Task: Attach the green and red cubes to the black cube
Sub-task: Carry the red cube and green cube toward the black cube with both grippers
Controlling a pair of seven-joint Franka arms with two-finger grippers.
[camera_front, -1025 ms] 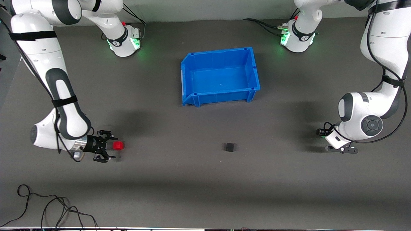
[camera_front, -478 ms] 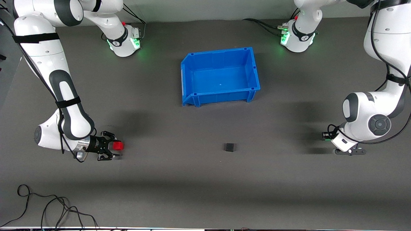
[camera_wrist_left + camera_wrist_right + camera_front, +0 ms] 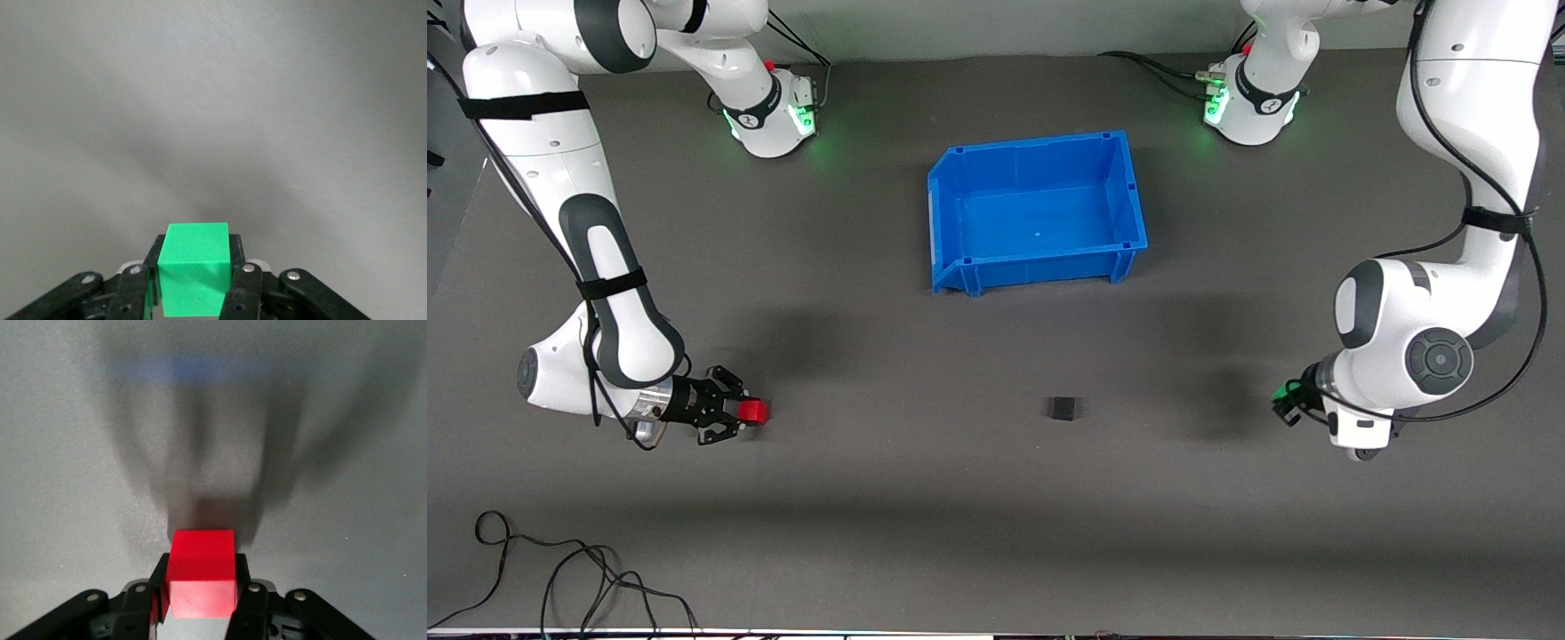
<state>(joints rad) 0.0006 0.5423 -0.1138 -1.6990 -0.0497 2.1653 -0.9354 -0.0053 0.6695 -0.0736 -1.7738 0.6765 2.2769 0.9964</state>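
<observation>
Right claw [image 3: 740, 412] low over the tabletop [image 3: 996, 533] at the right arm's end, fingers closed onto the red cube [image 3: 754, 410], one finger on each side face. In the right wrist view the red cube [image 3: 202, 573] sits clamped between the two black fingers [image 3: 241, 587], its outer end sticking out past the fingertips; the cube's shadow is on the tabletop just ahead of it.

Left claw [image 3: 195, 280] at the left arm's end of the tabletop, partly hidden under its own wrist in the front view. The left wrist view shows it closed on the green cube [image 3: 195, 277], fingers [image 3: 238, 270] pressed on two facing sides, cube poking out ahead of the fingertips. Only bare grey tabletop ahead of it in that view.

Black cube [image 3: 1063, 408] sits alone on the tabletop, between the two claws, well apart from both, roughly level with them in the front view. Nothing touches it; neither coloured cube is attached to it.

Blue bin [image 3: 1037, 212] stands on the tabletop farther from the front camera than the black cube, toward the arm bases, well apart from both claws. A loose black cable [image 3: 560, 578] lies near the front edge at the right arm's end.
</observation>
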